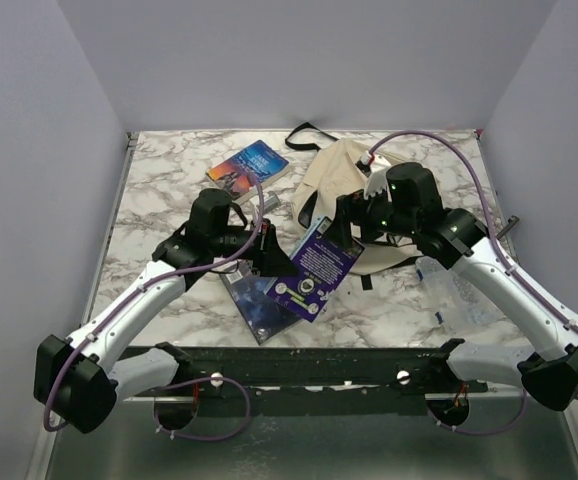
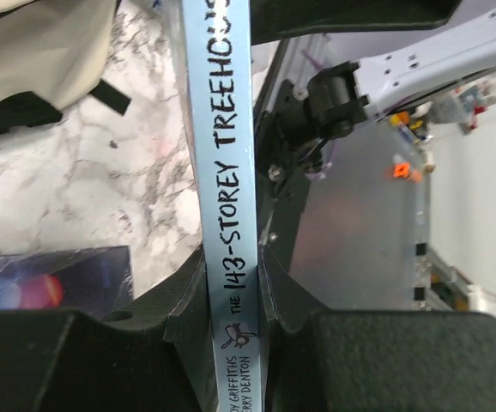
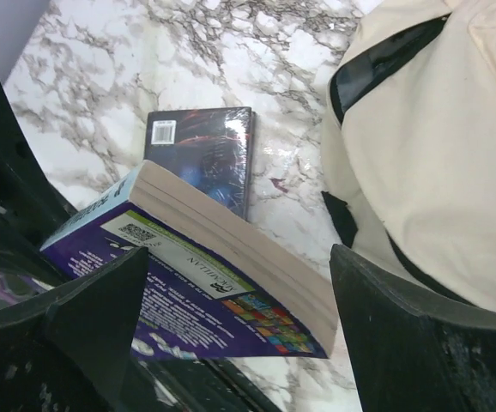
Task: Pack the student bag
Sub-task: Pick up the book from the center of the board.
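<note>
Firmly, the left hand (image 2: 233,283) clamps the book (image 2: 226,154) by its spine; the right hand (image 3: 244,300) gapes wide beside it.

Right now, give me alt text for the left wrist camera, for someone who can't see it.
The left gripper clamps a blue book, The 143-Storey Treehouse, its spine running up the frame's middle. Left of it are the marble table, the cream student bag at top, and a plastic-wrapped book at bottom.

The blue-spined book (image 2: 228,215) runs off the left wrist view — title and authors' names clipped; the dark book (image 2: 51,279) beside it is blurred. From above, the right arm (image 1: 499,280) hides part of the student bag (image 1: 331,175).
</note>
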Tool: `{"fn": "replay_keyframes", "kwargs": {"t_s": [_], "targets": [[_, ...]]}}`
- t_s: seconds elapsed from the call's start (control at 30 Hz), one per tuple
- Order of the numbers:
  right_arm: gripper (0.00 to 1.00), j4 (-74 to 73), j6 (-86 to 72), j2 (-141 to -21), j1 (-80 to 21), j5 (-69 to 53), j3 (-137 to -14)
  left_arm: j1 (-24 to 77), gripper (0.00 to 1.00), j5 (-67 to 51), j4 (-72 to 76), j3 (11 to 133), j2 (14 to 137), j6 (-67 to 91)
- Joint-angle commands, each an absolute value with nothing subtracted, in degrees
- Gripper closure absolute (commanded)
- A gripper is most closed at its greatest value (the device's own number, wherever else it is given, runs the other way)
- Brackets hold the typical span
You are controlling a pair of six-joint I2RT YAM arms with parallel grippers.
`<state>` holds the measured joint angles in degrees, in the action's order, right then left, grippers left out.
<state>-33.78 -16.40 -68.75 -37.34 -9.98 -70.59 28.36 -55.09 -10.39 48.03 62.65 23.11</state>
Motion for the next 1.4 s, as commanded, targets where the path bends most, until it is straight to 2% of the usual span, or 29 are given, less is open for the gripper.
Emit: {"fn": "replay_keyframes", "kwargs": {"t_s": [0.0, 0.27, 0.47, 0.7, 0.8, 0.9, 1.07, 1.2, 1.37], "targets": [[0.08, -38.2, -11.1, -69.0, -37.3, -13.2, -73.6, 31.4, 1.00, -52.1, -24.5, 52.9, 63.1, 9.2], [0.04, -33.5, -10.4, -65.1, -37.2, -28.1, -70.1, 31.7, 1.00, -57.7, -28.2, 56.0, 64.3, 4.4], [0.04, -32.2, -8.1, -65.5, -37.2, -45.7, -66.2, 34.7, 1.00, -60.9, -29.2, 56.4, 65.5, 2.4], [0.23, -28.8, -9.4, -65.6, -37.3, -60.5, -58.9, 37.5, 1.00, -64.1, -29.5, 56.0, 63.3, 0.3], [0.18, -22.1, -14.8, -62.9, -37.3, -59.4, -53.5, 38.4, 1.00, -65.2, -29.6, 55.0, 61.4, -1.5], [0.12, -22.4, -15.5, -61.6, -37.2, -54.0, -52.5, 39.0, 1.00, -65.2, -29.8, 55.1, 61.5, -1.1], [0.12, -22.1, -15.9, -62.8, -37.3, -58.1, -51.7, 39.2, 1.00, -65.6, -29.9, 56.1, 62.0, -1.1], [0.18, -12.5, -22.8, -61.1, -37.2, -66.1, -45.9, 39.2, 1.00, -64.3, -30.1, 57.7, 62.5, -0.4], [0.29, -8.5, -25.9, -58.9, -37.2, -66.5, -43.1, 39.0, 1.00, -60.0, -30.1, 57.9, 61.9, -0.4]]}}
